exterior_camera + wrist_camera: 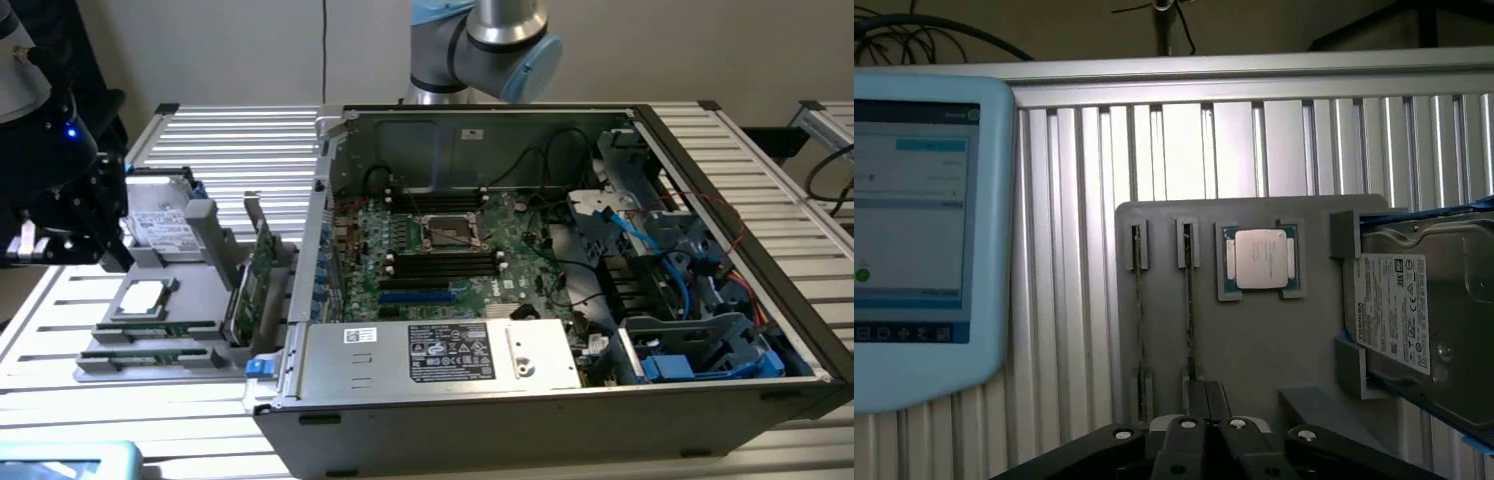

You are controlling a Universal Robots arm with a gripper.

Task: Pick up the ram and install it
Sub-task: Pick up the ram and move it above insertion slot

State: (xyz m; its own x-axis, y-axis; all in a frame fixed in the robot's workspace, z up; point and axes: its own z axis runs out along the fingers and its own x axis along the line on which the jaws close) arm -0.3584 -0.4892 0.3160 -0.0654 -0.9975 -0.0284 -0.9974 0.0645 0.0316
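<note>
Two ram sticks stand on edge in slots of a grey parts tray [1254,350]; one ram [1189,300] is in line with my gripper, the other ram [1141,310] lies beside it. In the exterior view the same sticks, ram [150,327] and ram [140,356], sit at the tray's near end. My gripper [1206,392] hovers above the tray, apart from the sticks, with its fingers shut together and nothing between them. On the exterior view's left the gripper [96,250] hangs over the tray's edge. The open computer case [534,390] holds the motherboard [447,255] with its black memory slots.
The tray also carries a CPU [1260,258], a hard drive [1419,310] and an upright green expansion card [247,290]. A teach pendant [914,230] lies on the slatted table beside the tray. Cables and drive cages crowd the case on the exterior view's right.
</note>
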